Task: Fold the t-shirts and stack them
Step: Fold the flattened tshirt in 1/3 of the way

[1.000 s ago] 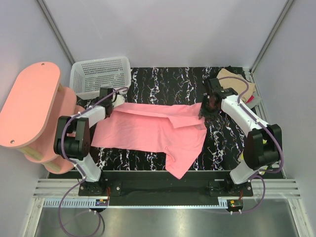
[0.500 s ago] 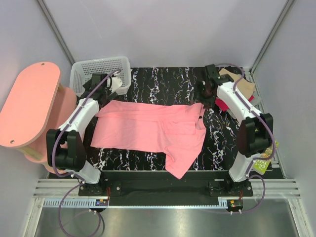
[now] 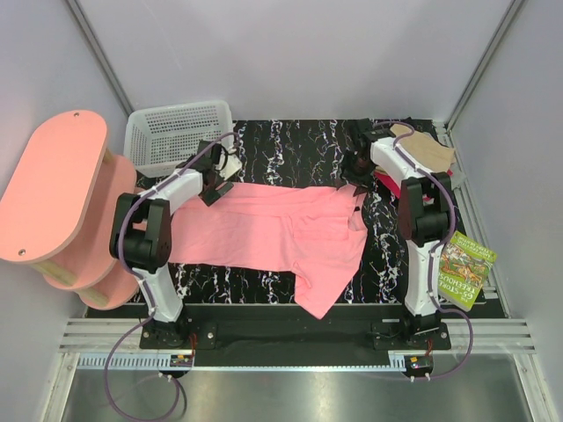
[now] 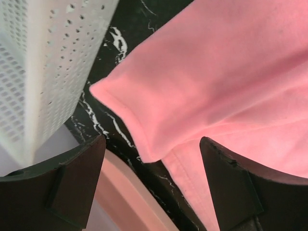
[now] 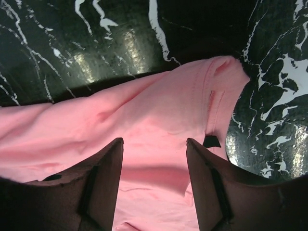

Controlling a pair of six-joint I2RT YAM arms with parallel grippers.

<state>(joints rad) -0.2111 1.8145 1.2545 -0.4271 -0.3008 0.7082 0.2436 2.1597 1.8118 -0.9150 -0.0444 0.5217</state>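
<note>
pink t-shirt [image 3: 273,229] lies spread across the middle of the black marbled tabletop [image 3: 299,141], one flap trailing toward the near edge. left gripper [image 3: 214,178] hangs over the shirt's far-left corner, just beside the white basket [image 3: 176,136]. its wrist view shows the jaws wide, the hemmed corner lying between them, unpinched. right gripper [image 3: 359,176] hovers over the far-right corner, jaws wide too, pink cloth beneath and nothing gripped. tan folded t-shirt [image 3: 431,151] rests in the far-right corner. green book [image 3: 466,268] sits by the tabletop's right edge.
</note>
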